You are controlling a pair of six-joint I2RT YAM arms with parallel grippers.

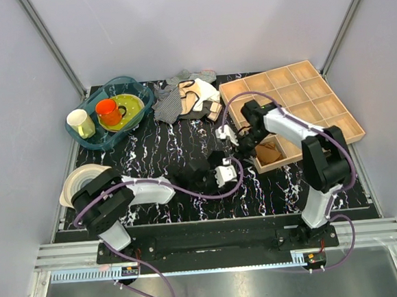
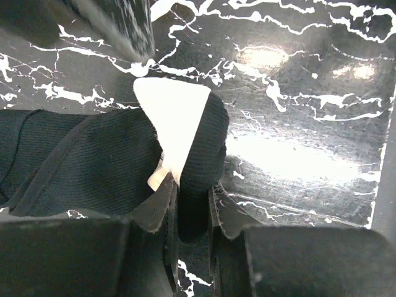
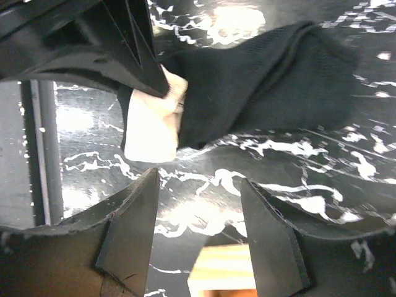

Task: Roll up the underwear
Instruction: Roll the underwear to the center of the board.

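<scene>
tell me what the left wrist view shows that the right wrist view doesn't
Only left wrist: both fingers of the left gripper shut on a fold of the underwear beside its cream patch. Only right wrist: the right gripper open above the marbled table, plus a sliver of the wooden tray. Both: the black underwear with that patch, lying on the table.

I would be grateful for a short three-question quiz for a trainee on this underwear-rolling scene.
1. True or false: the right gripper is shut on the underwear.
2. Which gripper pinches the underwear's edge beside the cream patch? A) left B) right C) neither
3. Fill in: the tan-brown bundle lies in a compartment of the wooden ____.
Key: 1 false, it is open above the table; 2 A, the left gripper; 3 tray.
</scene>
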